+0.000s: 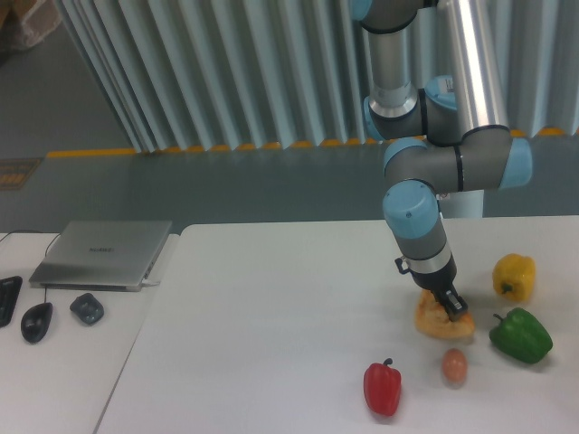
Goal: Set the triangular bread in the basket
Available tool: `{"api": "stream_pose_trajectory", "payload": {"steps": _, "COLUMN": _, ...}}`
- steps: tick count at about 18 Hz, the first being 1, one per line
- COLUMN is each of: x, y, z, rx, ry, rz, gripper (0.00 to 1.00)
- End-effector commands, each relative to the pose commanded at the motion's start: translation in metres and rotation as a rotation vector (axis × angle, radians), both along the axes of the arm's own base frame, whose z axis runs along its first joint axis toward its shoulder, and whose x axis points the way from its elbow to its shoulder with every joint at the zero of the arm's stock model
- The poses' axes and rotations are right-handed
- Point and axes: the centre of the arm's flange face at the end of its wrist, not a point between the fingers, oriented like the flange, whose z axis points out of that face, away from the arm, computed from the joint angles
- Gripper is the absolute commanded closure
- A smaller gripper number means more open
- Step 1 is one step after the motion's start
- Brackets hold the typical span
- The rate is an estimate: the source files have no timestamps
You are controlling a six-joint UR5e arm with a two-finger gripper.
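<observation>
Camera view: fixed, looking across a white tabletop (271, 307) with the arm coming down from the upper right.
Arm: grey metal UR5e arm with light blue joint caps (452, 163), elbow bent, wrist pointing down and slightly right.
Gripper: black two-finger gripper (452, 306), its tips down on the top of the bread; from here I cannot tell whether the fingers are spread or clamped, since they merge into one dark shape against the pastry.
Task thing: golden-orange, rounded triangular bread with a paler glossy top (434, 322), lying flat on the table directly under the gripper and touching it.
Just right of the gripper: green bell pepper (520, 335), lying on its side, near the bread but apart from it.
Right of and above the gripper: yellow bell pepper (514, 276), lying on its side, apart from the green one.
Below the gripper: small brown egg (455, 365), just beside the bread's lower edge; whether they touch I cannot tell.
Below and left of the gripper: red bell pepper (383, 388), upright, green stem up.
Far left of the gripper: closed silver laptop (101, 253) on a second table; in front of it a black computer mouse (36, 321) and a small dark grey rounded object (87, 308).
Backdrop: pale ribbed curtain (226, 72) behind the arm.
</observation>
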Motion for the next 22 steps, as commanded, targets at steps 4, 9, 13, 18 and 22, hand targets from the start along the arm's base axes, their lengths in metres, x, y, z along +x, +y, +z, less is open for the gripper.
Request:
{"api": "stream_pose_trajectory", "payload": {"steps": 4, "x": -0.002, "y": -0.002, "z": 0.014, "rx": 0.030, "ry": 0.006, "rz": 0.011, "gripper": 0.87}}
{"api": "stream_pose_trajectory", "payload": {"steps": 9, "x": -0.018, "y": -0.009, "z": 0.052, "rx": 0.122, "ry": -0.008, "rz": 0.060, "gripper": 0.87}}
{"api": "stream_pose_trajectory", "payload": {"steps": 13, "x": -0.045, "y": -0.023, "z": 0.085, "rx": 0.130, "ry": -0.025, "rz": 0.108, "gripper": 0.87}}
{"api": "stream_pose_trajectory", "payload": {"steps": 18, "x": -0.074, "y": -0.044, "z": 0.114, "rx": 0.164, "ry": -0.002, "rz": 0.032, "gripper": 0.87}}
{"api": "stream_pose_trajectory", "payload": {"steps": 22, "x": -0.120, "y": -0.074, "z": 0.134, "rx": 0.182, "ry": 0.024, "rz": -0.018, "gripper": 0.87}}
